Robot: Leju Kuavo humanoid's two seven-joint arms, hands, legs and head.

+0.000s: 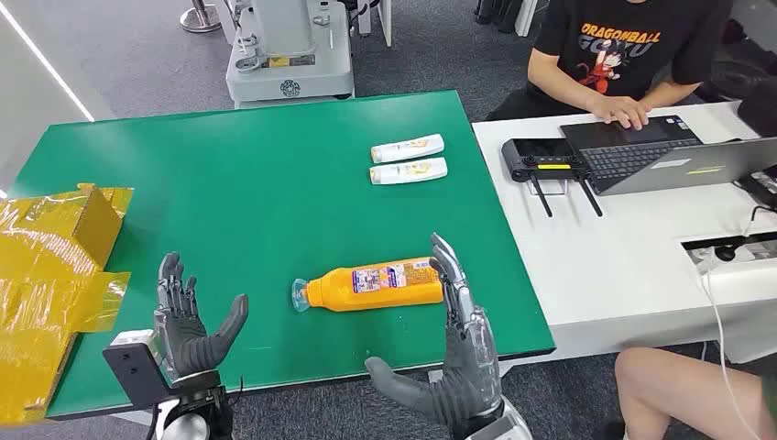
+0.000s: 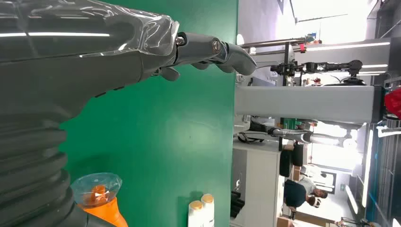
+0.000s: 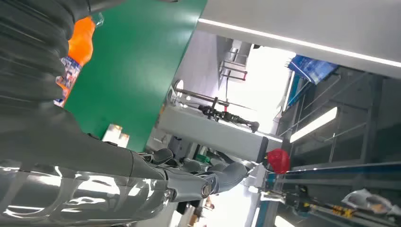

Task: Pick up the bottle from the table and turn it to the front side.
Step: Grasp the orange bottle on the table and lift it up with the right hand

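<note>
Nearest the camera, our right hand (image 1: 463,353) is raised at the near table edge, fingers apart and extended, holding nothing; its fingertips reach up beside the base end of the bottle (image 1: 376,285), and we cannot tell from the head view whether they touch it. Our left hand (image 1: 191,325) stands well to the left of the bottle, palm open, fingers spread, likewise empty.

The bottle lies on its side on the green table (image 1: 229,183), near the front edge, between our two hands; its clear cap (image 1: 300,294) points towards the left hand, its labelled body towards the right. In the left wrist view the cap (image 2: 96,183) and orange shoulder are seen past the hand (image 2: 94,61).

We judge the bottle to be stiff plastic, smooth and round, so liable to roll and to slip under a loose hold; its weight depends on its fill, which we cannot tell. We advise taking hold across the wide labelled mid-body, not the tapered neck; the cap looks thin and should bear no load.

Two small white bottles (image 1: 408,159) lie farther back, close together.
</note>
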